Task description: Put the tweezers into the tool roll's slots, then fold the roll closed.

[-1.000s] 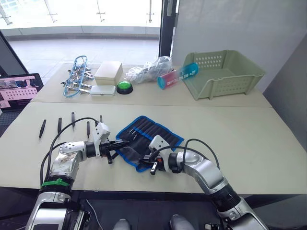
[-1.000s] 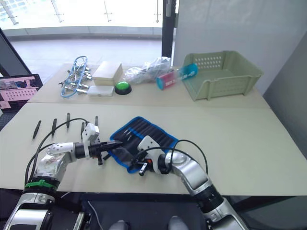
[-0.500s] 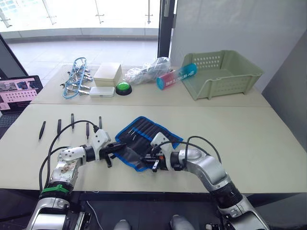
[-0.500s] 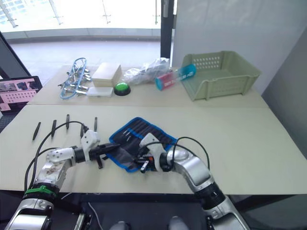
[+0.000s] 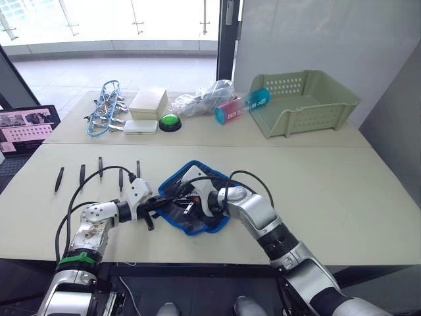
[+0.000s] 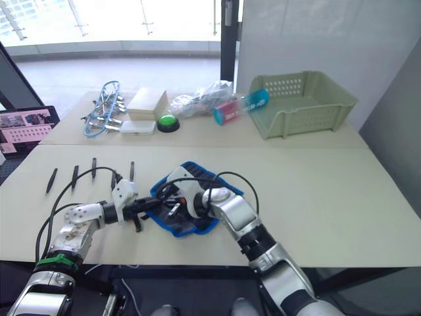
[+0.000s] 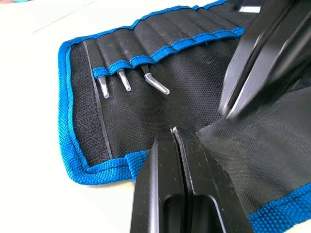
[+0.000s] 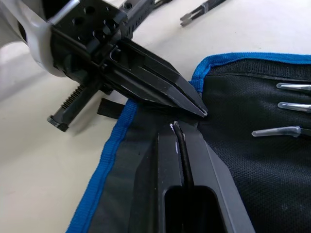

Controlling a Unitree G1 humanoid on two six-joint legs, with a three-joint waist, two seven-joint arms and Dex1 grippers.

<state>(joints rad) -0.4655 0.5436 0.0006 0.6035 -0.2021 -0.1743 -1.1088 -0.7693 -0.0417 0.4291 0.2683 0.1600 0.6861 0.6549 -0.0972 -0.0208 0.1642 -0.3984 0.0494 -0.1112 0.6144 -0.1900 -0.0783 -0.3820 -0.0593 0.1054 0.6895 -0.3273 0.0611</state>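
- Since a second ago the right gripper (image 5: 189, 205) has swung from the near edge of the tool roll (image 5: 212, 222) in over its left half, and the roll still lies spread open, its right part partly hidden under the right arm.
- Left gripper (image 5: 160, 201) has hardly shifted; it sits at the roll's left edge with its fingers (image 7: 165, 179) pressed flat together on the black fabric, pinching a fold of the roll.
- From the right wrist view, the right gripper's fingers (image 8: 167, 160) are closed too, with no fabric caught between them, tips almost meeting the left gripper's tips.
- Three tweezers' pale tips (image 7: 158, 86) poke out of the slots (image 7: 160, 43) near the roll's blue-edged corner, side by side.
- Five black tweezers (image 5: 100, 166) lie loose in a row on the table (image 5: 342, 191) to the left of the roll, well apart from it, above the left arm.
- On the far table sit a green basket (image 5: 306, 102), a blue and pink tube (image 5: 243, 106) just beside it, a clear plastic bag (image 5: 204, 95), a green button (image 5: 170, 120), a cream box (image 5: 148, 102), a small white case (image 5: 141, 126) and a blue-framed tool bundle (image 5: 105, 105).
- A laptop screen (image 5: 26, 125) shows at the far left.
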